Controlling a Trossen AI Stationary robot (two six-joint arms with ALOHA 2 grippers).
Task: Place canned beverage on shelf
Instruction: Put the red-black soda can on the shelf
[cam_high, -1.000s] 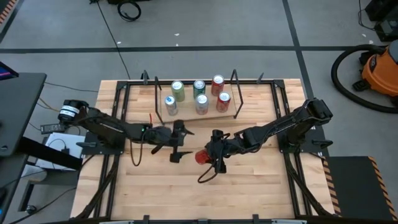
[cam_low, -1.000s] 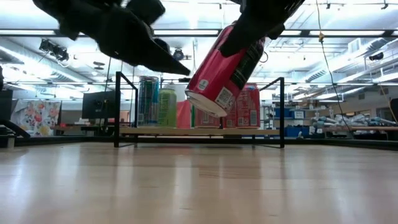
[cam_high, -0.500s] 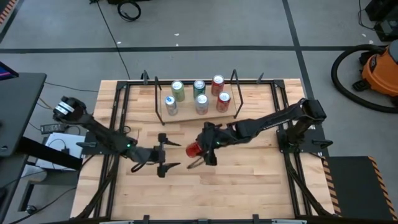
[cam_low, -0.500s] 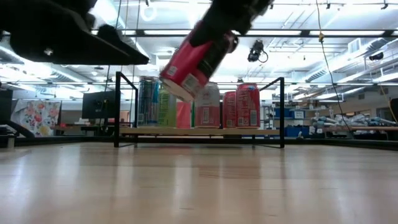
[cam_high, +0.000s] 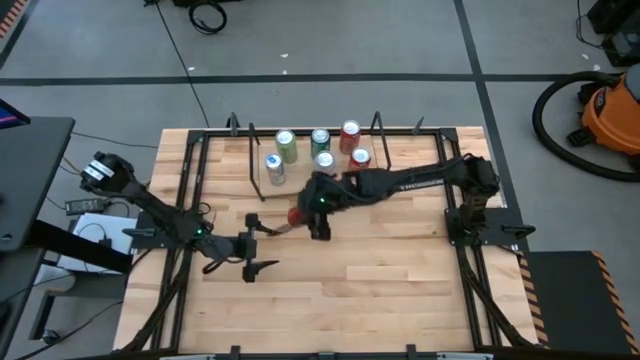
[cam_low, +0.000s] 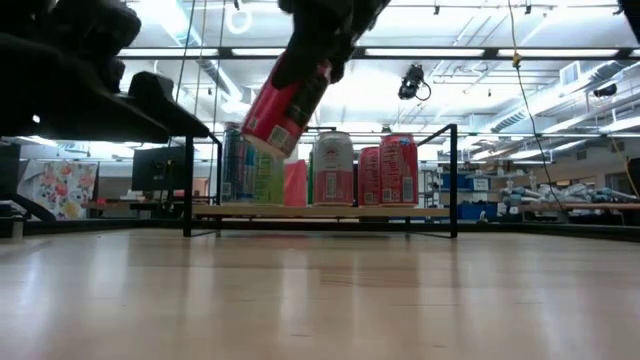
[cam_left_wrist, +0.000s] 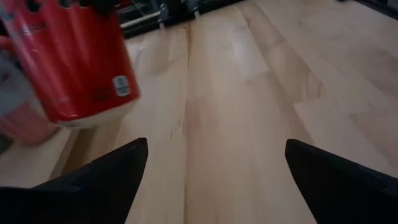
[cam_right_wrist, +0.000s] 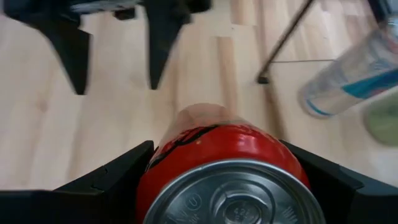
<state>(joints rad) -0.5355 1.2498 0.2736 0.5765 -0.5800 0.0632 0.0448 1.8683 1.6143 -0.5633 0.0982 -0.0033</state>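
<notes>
A red can (cam_high: 298, 214) hangs tilted above the table, just in front of the shelf (cam_high: 300, 184), with my right gripper (cam_high: 312, 205) shut on it. It also shows in the low view (cam_low: 280, 105) and both wrist views (cam_right_wrist: 230, 155) (cam_left_wrist: 74, 62). The shelf is a light wood plank (cam_low: 320, 212) between black rod uprights and carries several upright cans (cam_high: 322, 160). My left gripper (cam_high: 258, 246) is open with nothing in it, over the table to the near left of the can; its fingers show wide apart in its wrist view (cam_left_wrist: 216, 142). My right gripper pinches the can's side walls (cam_right_wrist: 158, 162) between its two fingers, close to the lidded top end (cam_right_wrist: 239, 199). The fingers slant down from the table's right. The can is lifted clear and tilted, its bottom end (cam_low: 262, 138) lower and toward the table's left.
Black frame rails (cam_high: 190, 180) run along the table's left and right sides. Bare wood (cam_high: 340, 290) stretches from the shelf to the near edge. An orange vacuum (cam_high: 605, 110) stands on the floor beyond the right edge.
My right gripper has carried the red can up and toward the far left, from mid-table to just before the shelf, still tilted. My left gripper, still open, has drawn back toward the table's near left and sunk a little.
</notes>
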